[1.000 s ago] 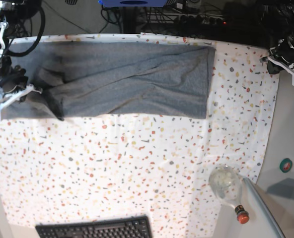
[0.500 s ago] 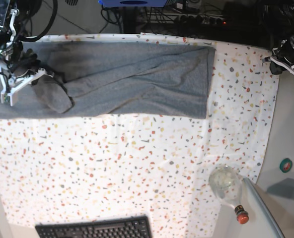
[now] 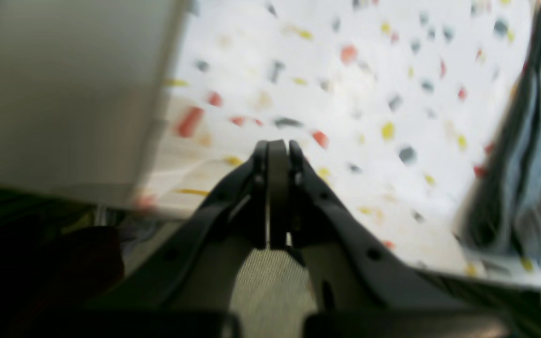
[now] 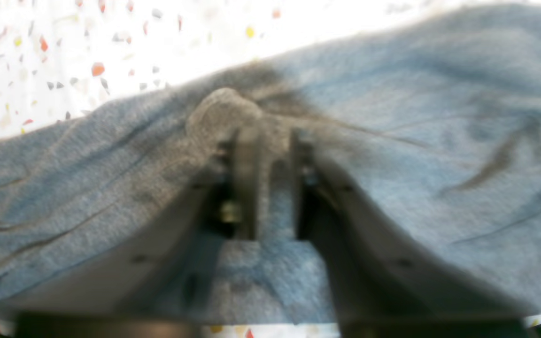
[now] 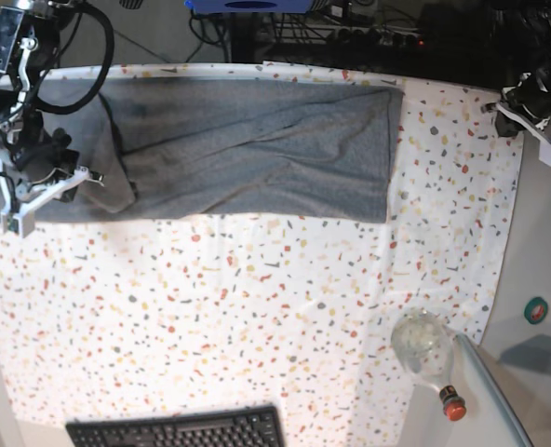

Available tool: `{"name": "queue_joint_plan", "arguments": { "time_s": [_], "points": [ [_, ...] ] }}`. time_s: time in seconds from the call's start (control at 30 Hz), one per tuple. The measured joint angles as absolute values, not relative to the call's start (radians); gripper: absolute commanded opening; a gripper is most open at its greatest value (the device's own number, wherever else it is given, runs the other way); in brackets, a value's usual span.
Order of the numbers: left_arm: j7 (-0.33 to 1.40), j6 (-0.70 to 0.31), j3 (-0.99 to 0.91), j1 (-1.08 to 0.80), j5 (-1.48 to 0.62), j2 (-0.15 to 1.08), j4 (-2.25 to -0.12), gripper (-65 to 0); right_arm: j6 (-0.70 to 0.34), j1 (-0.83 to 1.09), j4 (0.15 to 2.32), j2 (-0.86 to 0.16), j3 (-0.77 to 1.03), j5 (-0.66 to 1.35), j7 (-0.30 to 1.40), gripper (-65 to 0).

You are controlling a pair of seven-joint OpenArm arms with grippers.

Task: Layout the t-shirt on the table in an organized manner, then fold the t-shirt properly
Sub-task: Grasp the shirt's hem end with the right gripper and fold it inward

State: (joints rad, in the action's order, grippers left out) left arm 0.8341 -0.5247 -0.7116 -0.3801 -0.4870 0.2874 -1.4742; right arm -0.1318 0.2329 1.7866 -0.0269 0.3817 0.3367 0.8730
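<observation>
The heather-grey t-shirt (image 5: 257,149) lies as a long band across the far side of the speckled table (image 5: 257,307), with a bunched fold at its left part (image 5: 117,186). My right gripper (image 5: 87,177) is over that fold. In the right wrist view it (image 4: 274,141) is closing on a pinch of the t-shirt (image 4: 392,141), with cloth between the jaws. My left gripper (image 5: 541,126) hovers at the table's far right edge, away from the shirt. In the left wrist view it (image 3: 277,148) is shut and empty, with the shirt's edge (image 3: 533,164) at the right.
A glass bottle with a red cap (image 5: 429,354) lies at the front right corner. A black keyboard (image 5: 178,430) is at the front edge. A green tape roll (image 5: 535,310) sits on the grey side surface (image 5: 541,233). Cables run behind the table.
My right gripper shifted only slightly and is closing again on the shirt's fold. The shirt's left end is still bunched. The left arm has hardly moved.
</observation>
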Motion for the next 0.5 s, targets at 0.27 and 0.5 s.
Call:
{"name": "queue_joint_plan", "arguments": {
  "time_s": [0.27, 0.5],
  "points": [
    [0.706, -0.527, -0.427, -0.485, -0.497, 0.272, -1.598, -65.0, -0.133, 0.213, 1.693, -0.027, 0.344, 0.335, 0.863, -65.0],
    [0.691, -0.524, -0.397, -0.281, -0.431, 0.191, -1.510, -65.0, -0.139, 0.133, 1.493, -0.149, 0.534, 0.332, 0.688, -65.0]
  ]
}}
